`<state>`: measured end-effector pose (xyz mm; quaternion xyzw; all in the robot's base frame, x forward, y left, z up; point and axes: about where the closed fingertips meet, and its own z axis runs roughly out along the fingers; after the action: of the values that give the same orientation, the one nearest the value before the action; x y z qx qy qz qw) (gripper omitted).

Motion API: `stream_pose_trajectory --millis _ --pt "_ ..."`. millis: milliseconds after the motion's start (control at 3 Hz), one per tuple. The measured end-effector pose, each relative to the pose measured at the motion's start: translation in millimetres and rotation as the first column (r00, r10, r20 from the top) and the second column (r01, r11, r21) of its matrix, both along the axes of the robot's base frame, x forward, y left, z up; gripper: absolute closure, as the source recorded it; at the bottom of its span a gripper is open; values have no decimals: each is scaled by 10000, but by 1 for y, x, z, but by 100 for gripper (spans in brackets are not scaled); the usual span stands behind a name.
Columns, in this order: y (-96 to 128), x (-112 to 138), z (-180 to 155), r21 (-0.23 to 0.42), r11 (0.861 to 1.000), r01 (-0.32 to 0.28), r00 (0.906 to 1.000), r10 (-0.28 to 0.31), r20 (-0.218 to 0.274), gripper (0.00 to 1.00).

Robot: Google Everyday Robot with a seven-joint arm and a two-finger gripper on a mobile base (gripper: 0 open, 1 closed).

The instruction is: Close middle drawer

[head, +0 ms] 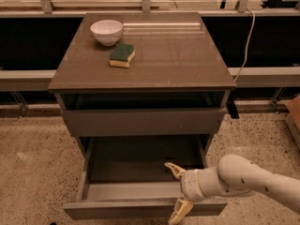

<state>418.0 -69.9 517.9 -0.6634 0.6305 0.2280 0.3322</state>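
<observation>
Gripper (178,191) at 5 o'clock, tan fingers (174,169) spread wide, straddles smooth grey front strip of middle drawer (117,210).

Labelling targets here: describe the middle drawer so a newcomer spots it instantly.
On the brown cabinet holding a bowl and sponge, look under the tall-fronted upper drawer. The middle drawer is pulled far out, with the open gripper at its front, right side. Only it has a low strip front and an exposed dark floor.
</observation>
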Motion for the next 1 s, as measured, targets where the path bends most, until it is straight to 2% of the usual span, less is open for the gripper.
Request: stream_pose_trajectory --millis 333,667,1000 --pt "13 -1 -28 -580 9980 239 9997 -244 -85 0" --pt "16 -6 -60 -1855 9813 513 9985 -535 -66 0" --pt "20 1 -85 -2756 9571 892 9960 -874 191 19"
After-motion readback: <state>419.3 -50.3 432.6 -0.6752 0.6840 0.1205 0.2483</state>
